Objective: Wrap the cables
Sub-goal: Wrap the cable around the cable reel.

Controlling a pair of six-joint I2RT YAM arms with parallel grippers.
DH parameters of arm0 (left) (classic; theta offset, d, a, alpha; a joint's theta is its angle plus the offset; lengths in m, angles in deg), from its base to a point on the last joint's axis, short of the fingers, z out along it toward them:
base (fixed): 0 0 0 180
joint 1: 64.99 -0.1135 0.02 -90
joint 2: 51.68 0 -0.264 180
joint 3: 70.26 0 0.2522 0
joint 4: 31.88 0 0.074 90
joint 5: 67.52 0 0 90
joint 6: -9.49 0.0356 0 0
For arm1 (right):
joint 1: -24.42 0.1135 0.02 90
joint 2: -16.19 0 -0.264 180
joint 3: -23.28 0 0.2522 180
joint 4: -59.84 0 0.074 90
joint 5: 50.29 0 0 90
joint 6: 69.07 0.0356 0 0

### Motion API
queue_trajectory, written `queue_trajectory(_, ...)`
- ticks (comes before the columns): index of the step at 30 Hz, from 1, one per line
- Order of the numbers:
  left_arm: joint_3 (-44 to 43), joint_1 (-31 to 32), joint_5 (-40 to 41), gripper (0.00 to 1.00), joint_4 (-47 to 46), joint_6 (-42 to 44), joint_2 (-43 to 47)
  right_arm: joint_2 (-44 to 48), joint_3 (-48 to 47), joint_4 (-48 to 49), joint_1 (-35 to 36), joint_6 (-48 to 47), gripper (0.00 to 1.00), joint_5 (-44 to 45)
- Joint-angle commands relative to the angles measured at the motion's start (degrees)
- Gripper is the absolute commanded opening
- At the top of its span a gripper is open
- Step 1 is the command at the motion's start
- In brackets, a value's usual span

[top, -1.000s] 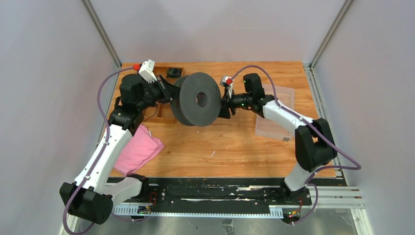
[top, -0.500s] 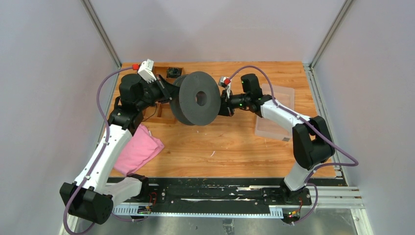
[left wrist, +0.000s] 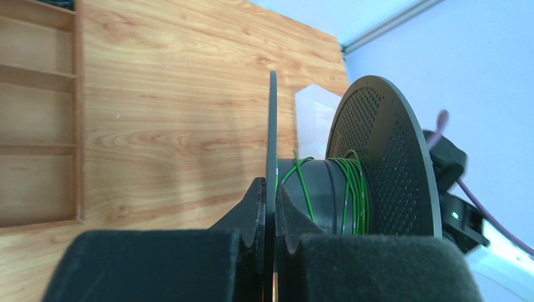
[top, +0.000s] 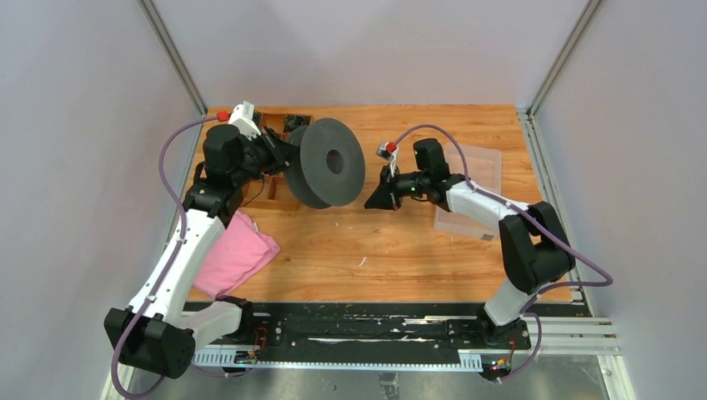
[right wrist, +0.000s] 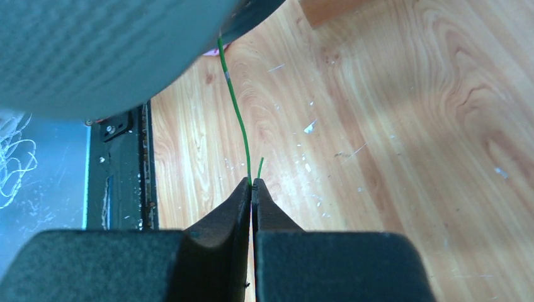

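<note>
A black spool point(top: 329, 162) hangs above the table's back middle. My left gripper point(top: 283, 158) is shut on the thin edge of one flange point(left wrist: 272, 138), its tips point(left wrist: 272, 189) pinching it from both sides. Thin green cable point(left wrist: 352, 189) is wound in several turns round the grey hub. My right gripper point(top: 373, 202) sits just right of and below the spool. In the right wrist view its tips point(right wrist: 252, 184) are shut on the green cable point(right wrist: 236, 119), which runs up from them to the spool's rim; a short free end pokes out beside the tips.
A pink cloth point(top: 238, 254) lies at the left by the left arm. A wooden compartment tray point(top: 279, 196) sits behind the spool at back left, with a small black object point(top: 293, 123) in it. A clear plastic container point(top: 471, 200) lies under the right forearm.
The right gripper has shut on the cable and drawn back and down from the spool's face. The left arm has swung the spool slightly left and turned it.
</note>
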Motion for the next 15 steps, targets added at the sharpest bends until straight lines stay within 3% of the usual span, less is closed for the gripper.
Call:
queue_trajectory(1, -4.4, -0.6, 9.1, 0.0, -0.3, 0.9, -1.5, 4.8, 3.0, 3.9, 1.2, 6.0, 0.01, -1.4)
queue_trajectory(9, -6.2, -0.5, 16.7, 0.0, 1.3, 0.4, -4.3, 8.5, 1.8, 3.1, 9.7, 7.5, 0.01, 2.1)
queue_trajectory(15, -6.7, -0.5, 19.8, 0.0, 1.6, -0.1, -5.3, 6.2, -5.5, -4.5, 16.0, 6.1, 0.01, 5.8)
